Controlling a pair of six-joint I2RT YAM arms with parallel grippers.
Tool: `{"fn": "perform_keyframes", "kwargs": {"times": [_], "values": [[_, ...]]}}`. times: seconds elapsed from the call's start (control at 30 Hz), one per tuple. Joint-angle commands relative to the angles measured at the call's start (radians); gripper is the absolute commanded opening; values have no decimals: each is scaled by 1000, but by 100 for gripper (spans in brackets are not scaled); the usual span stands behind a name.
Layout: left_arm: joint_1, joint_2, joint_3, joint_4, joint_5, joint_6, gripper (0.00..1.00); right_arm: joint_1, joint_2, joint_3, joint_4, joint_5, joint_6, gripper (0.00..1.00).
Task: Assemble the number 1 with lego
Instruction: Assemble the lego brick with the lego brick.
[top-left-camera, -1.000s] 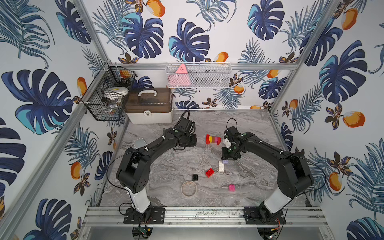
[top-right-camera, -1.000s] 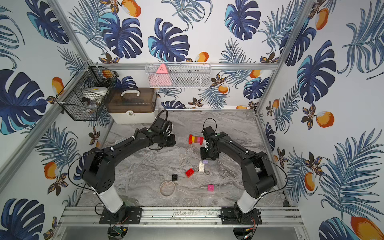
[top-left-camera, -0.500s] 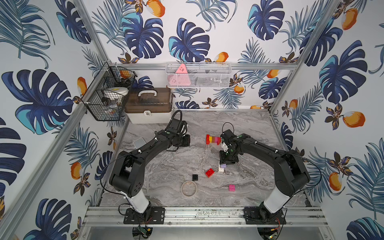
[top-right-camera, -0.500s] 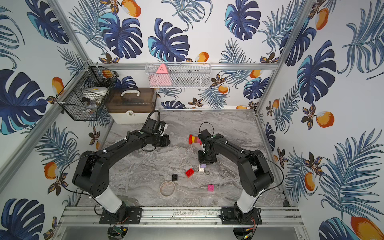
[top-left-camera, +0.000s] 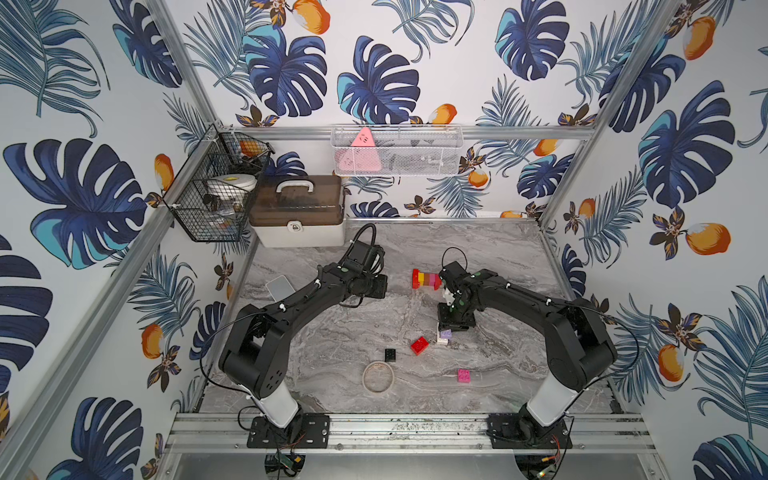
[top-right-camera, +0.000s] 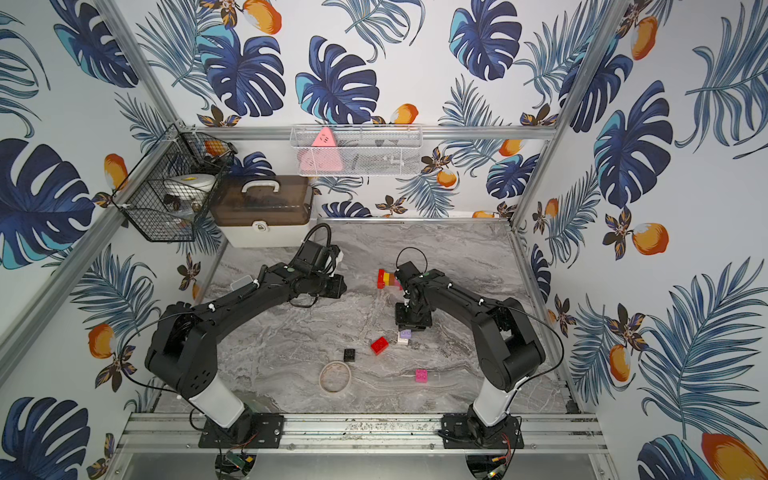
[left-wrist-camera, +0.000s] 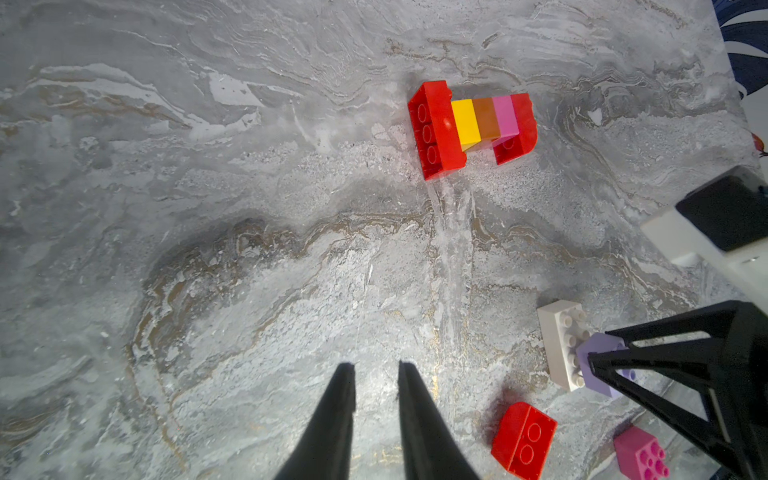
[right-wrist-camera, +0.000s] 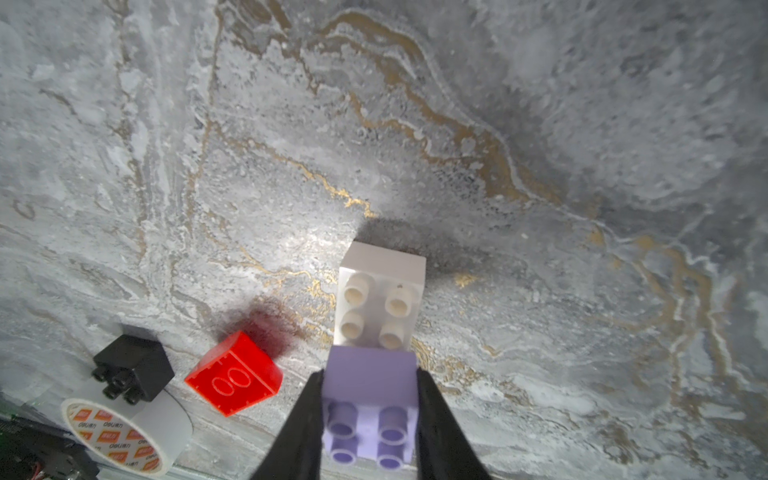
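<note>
A lego stack of red, yellow, orange, pink and red bricks (top-left-camera: 426, 279) (top-right-camera: 388, 277) (left-wrist-camera: 471, 126) lies on its side at mid-table. My right gripper (right-wrist-camera: 370, 372) (top-left-camera: 451, 326) is shut on a lilac brick (right-wrist-camera: 370, 386) (top-left-camera: 446, 333) (left-wrist-camera: 598, 361) that overlaps one end of a white brick (right-wrist-camera: 380, 299) (left-wrist-camera: 559, 345). Loose on the table are a red brick (top-left-camera: 419, 345) (right-wrist-camera: 235, 376), a black brick (top-left-camera: 390, 354) (right-wrist-camera: 133, 368) and a pink brick (top-left-camera: 464, 375) (left-wrist-camera: 638, 453). My left gripper (left-wrist-camera: 376, 365) (top-left-camera: 384, 287) hovers left of the stack, slightly open and empty.
A tan tape ring (top-left-camera: 377, 376) (right-wrist-camera: 124, 428) lies near the front, beside the black brick. A pale grey rounded box (top-left-camera: 280, 286) sits at the left edge. A brown-lidded case (top-left-camera: 299, 216) and a wire basket (top-left-camera: 216, 199) stand at the back left.
My right gripper has moved toward the table's front and lower, onto the white brick, still shut on the lilac brick. The left jaws have parted a little; that arm has barely moved.
</note>
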Motion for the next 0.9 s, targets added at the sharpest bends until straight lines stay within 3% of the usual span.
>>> {"fn": "perform_keyframes", "kwargs": {"times": [0.0,0.47,0.7,0.87], "values": [[-5,1,4,-2,-14,18,26,1,7,3,12,7,14,19],[-17,4,4,0,-11,16,27,1,45,34,18,7,36,22],[-20,2,2,1,-17,16,27,2,44,29,16,5,56,38],[-24,7,5,-2,-17,18,27,5,4,20,6,6,77,43]]}}
